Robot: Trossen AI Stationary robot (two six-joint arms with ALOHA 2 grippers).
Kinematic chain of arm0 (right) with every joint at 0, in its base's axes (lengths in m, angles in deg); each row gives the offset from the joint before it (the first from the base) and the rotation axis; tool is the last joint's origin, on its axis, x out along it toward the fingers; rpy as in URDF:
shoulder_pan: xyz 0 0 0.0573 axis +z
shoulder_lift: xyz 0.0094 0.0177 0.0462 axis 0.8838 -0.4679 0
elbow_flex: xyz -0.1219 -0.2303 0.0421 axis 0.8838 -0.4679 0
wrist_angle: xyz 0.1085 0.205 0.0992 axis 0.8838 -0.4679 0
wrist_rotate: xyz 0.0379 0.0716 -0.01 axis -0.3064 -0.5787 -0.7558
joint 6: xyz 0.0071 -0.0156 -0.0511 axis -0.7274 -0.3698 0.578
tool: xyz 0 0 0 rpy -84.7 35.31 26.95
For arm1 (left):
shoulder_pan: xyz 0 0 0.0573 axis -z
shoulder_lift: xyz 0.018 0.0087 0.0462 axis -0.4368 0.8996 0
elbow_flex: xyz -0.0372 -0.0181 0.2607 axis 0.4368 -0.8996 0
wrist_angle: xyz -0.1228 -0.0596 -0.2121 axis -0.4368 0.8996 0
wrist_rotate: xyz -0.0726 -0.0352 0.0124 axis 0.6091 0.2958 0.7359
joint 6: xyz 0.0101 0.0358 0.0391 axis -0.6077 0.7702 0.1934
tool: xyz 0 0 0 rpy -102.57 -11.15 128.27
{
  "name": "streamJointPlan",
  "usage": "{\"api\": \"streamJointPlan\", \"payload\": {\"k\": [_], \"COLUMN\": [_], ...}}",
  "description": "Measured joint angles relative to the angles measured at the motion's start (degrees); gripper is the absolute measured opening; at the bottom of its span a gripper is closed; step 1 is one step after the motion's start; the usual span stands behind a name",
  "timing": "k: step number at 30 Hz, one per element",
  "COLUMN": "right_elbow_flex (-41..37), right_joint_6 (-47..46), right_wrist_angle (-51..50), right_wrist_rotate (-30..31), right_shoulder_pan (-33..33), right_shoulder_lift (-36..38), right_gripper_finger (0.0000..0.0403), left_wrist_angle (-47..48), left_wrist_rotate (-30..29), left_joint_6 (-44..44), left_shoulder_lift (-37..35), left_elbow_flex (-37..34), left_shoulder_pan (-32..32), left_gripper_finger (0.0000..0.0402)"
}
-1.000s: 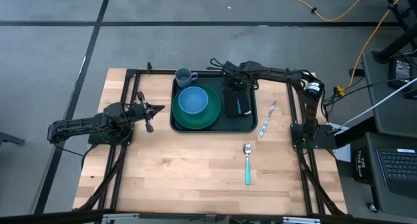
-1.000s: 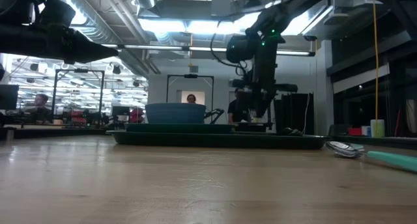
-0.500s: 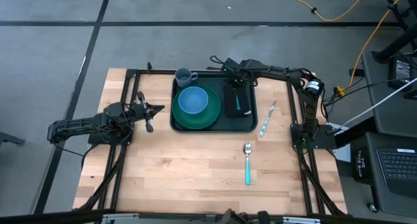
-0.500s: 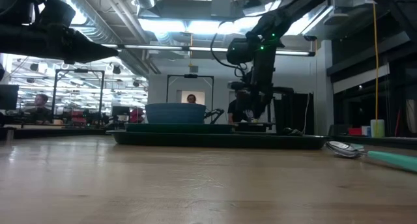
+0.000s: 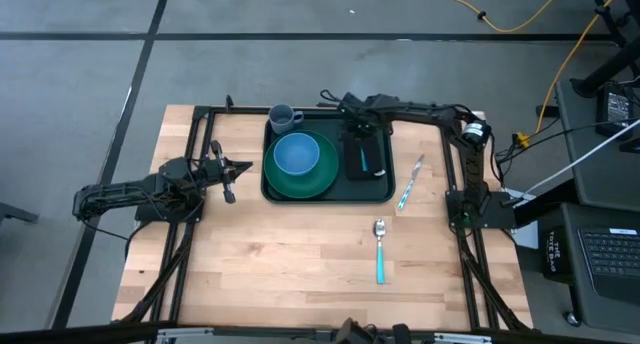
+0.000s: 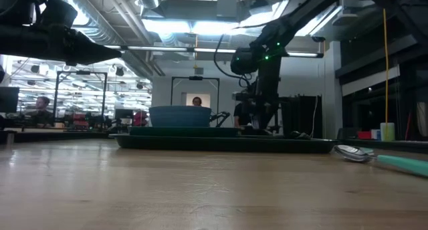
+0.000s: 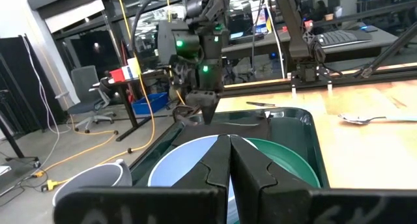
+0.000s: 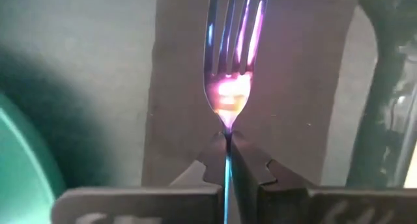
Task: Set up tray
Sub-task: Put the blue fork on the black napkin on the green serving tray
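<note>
One tray [image 5: 377, 188] under right pincer [image 5: 361, 130]

Both arms are dark, slender and jointed, with black cables looped along the links. The right arm [image 5: 430, 111] shows small green indicator lights near its wrist and a pale fitting at the elbow. The left claw [image 7: 229, 168] has two dark, notched fingers.

You can't read any words, numbers or signs here. A black box [image 5: 557, 254] past the right edge of the surface has white marks on it, but they are too small for you to make out.
</note>
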Motion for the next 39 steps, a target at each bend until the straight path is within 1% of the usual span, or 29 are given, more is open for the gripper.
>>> {"api": "streamJointPlan", "payload": {"k": [5,9,12,25,34,39], "right_elbow_flex": [0.0,0.0,0.0,0.0,0.0,0.0], "right_joint_6": [0.1,0.1,0.1,-1.2,-1.6,-1.3], "right_wrist_angle": [0.2,0.0,-0.4,-2.3,-2.3,-2.0], "right_wrist_rotate": [-1.1,-4.3,-5.1,-5.1,-2.9,-2.0], "right_shoulder_pan": [-0.5,-1.3,-1.7,-1.9,-1.8,-1.6], "right_shoulder_lift": [-1.2,-1.2,-1.2,-1.2,-1.2,-2.7], "right_gripper_finger": [0.0012,0.0012,0.0012,0.0012,0.0012,0.0012], "left_wrist_angle": [0.0,0.0,0.0,0.0,0.0,0.0], "left_wrist_rotate": [0.0,0.0,0.0,0.0,0.0,0.0], "left_joint_6": [0.0,0.0,0.0,0.0,0.0,0.0], "left_shoulder_lift": [0.0,0.0,0.0,0.0,0.0,0.0], "left_elbow_flex": [0.0,0.0,0.0,0.0,0.0,0.0], "left_shoulder_pan": [0.0,0.0,0.0,0.0,0.0,0.0], "left_gripper_finger": [0.0004,0.0004,0.0004,0.0004,0.0004,0.0004]}}
